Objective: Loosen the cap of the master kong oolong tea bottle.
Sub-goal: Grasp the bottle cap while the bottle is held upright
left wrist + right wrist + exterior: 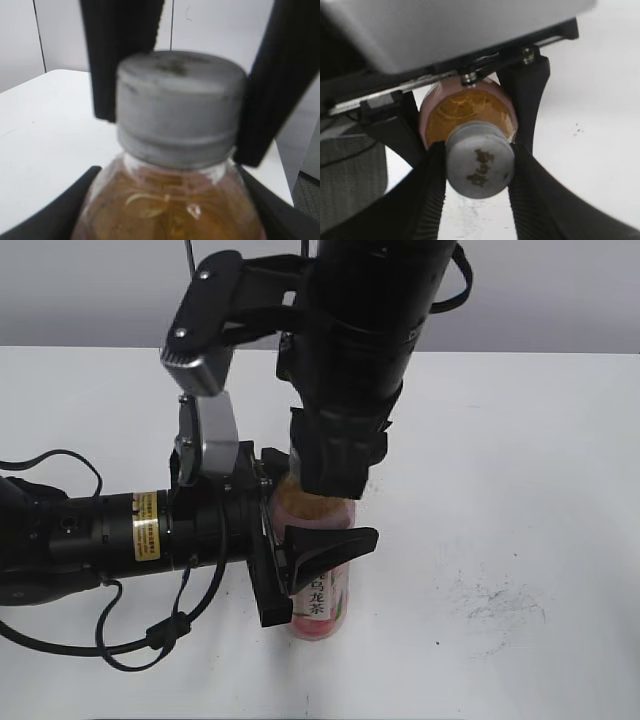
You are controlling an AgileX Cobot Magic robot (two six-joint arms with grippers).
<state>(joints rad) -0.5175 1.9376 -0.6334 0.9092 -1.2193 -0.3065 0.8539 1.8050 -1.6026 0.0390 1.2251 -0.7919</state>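
Note:
The master kong oolong tea bottle (318, 605) stands upright on the white table, amber tea inside, pink label with a white character strip. My left gripper (300, 565) comes in from the left and is shut on the bottle's body; its jaws flank the bottle's shoulder (167, 210) in the left wrist view. My right gripper (330, 485) comes down from above and is shut on the light-grey cap (479, 161), one ribbed finger on each side. The cap (180, 107) fills the left wrist view, with the right gripper's dark fingers on both sides. In the exterior view the cap is hidden by the right arm.
The white table (520, 490) stretches around the bottle, with faint dark scuff marks (495, 600) at the right. The left arm's cable (120, 640) loops over the table at the lower left. A grey wall stands behind.

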